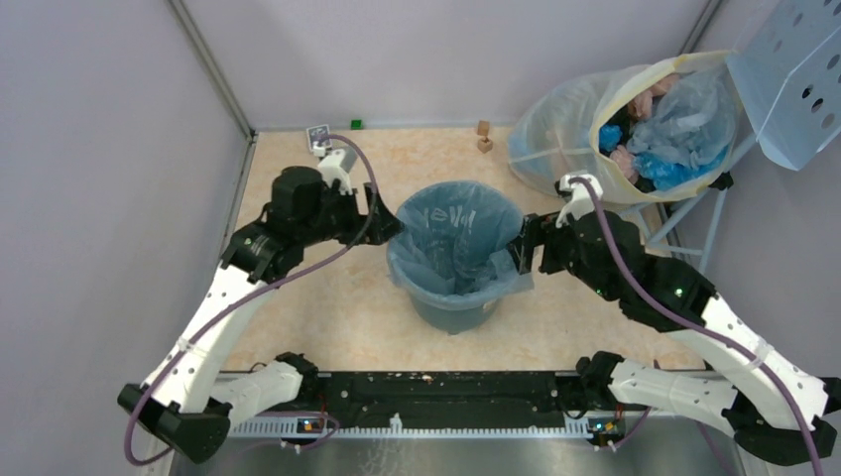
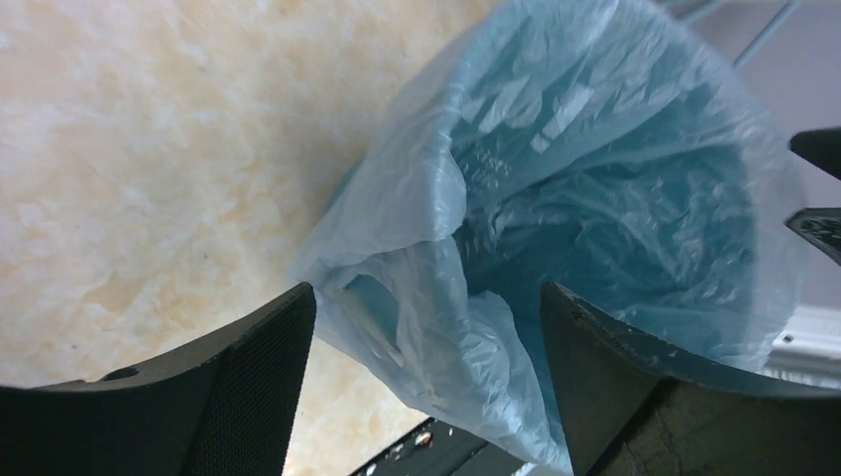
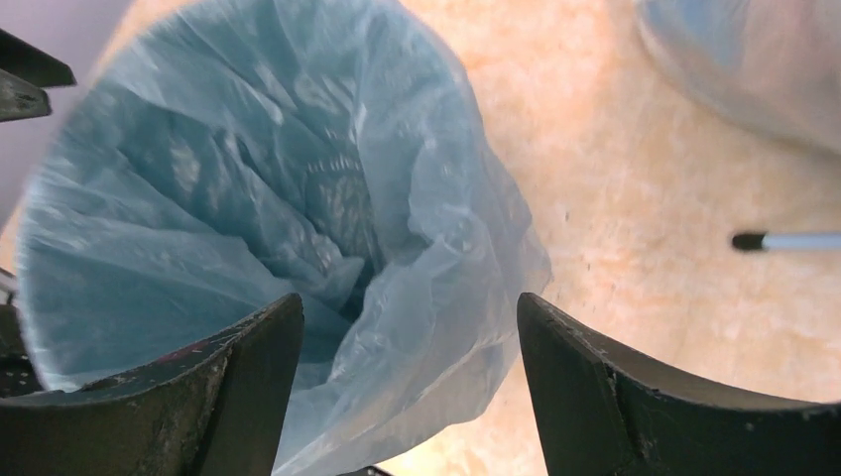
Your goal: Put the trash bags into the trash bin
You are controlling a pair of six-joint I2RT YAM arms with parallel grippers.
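A: Where is the thin, crinkly, translucent pale-blue plastic bag (image 1: 451, 233)?

B: At the centre of the top view, lining the round, tapered dark-teal plastic bin (image 1: 454, 309) on the marbled beige tabletop (image 1: 327, 307). Its mouth gapes open and its edge drapes over the rim, so only the bin's lower wall shows. White lettering on the far inner side is too creased to read.

A: And the arms?

B: The left gripper (image 1: 385, 224) is at the left of the rim and the right gripper (image 1: 523, 254) at the right. From above, both tips are dark shapes against the plastic and the gap cannot be judged.

A: Do the wrist views help?

B: Yes. In the left wrist view the 2 black fingers (image 2: 238, 397) are spread wide, with the draped fold of the bag hanging between them. In the right wrist view the fingers (image 3: 645, 397) are equally wide apart around the overhanging edge. Neither pair pinches the bag. I cannot tell whether a pad brushes it, though the fingertips are in view.

A: Anything else?

B: At the upper right of the top view there is a big yellowish translucent sack (image 1: 565, 129) stuffed with blue and pink bags. A pale-blue perforated panel (image 1: 793, 79) partly covers it. A thin white rod with a black tip (image 3: 793, 241) is cut off by the right edge of the right wrist view.
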